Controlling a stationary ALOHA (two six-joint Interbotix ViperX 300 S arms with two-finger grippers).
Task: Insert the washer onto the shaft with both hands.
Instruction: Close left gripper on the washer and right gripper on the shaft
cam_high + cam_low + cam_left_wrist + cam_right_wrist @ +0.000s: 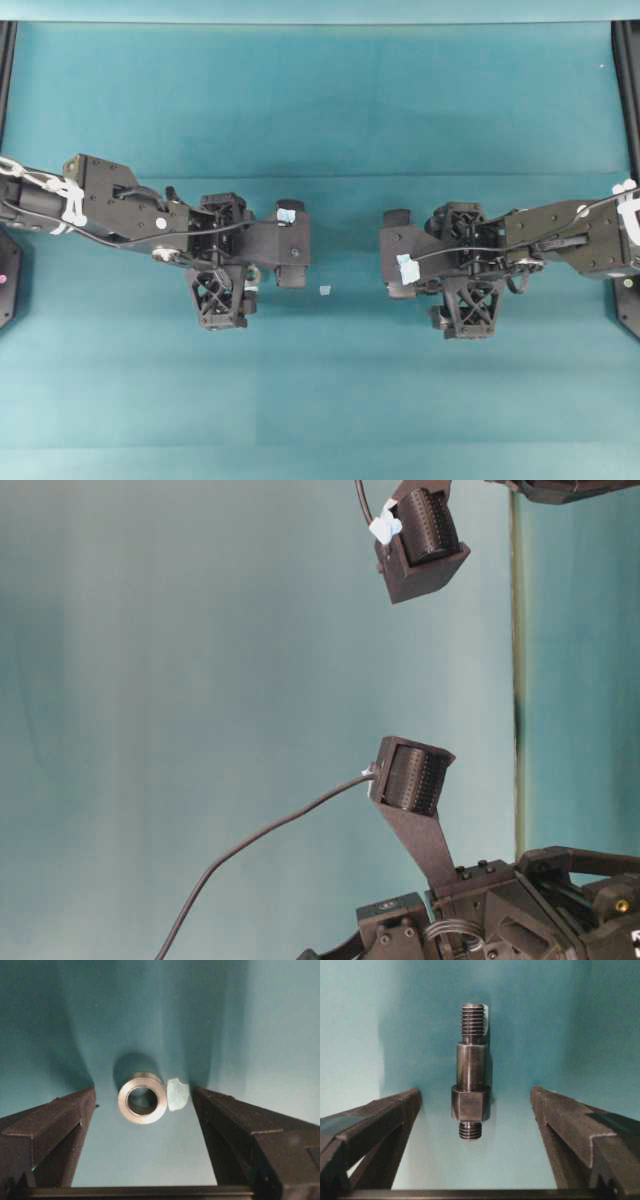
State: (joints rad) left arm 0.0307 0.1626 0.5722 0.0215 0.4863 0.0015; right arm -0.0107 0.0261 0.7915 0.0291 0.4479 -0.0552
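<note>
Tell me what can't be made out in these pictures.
- Washer: seen only by the left wrist camera; overhead, the left gripper covers it.
- Shaft: seen only by the right wrist camera; overhead, the right gripper covers it.
- Table-level view: neither part shows; both arms are cut off by the edges.

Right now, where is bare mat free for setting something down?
Free: the wide strips above and below both arms. Crowded: the middle, where the left hand and right hand face across a narrow gap holding a tape square.
</note>
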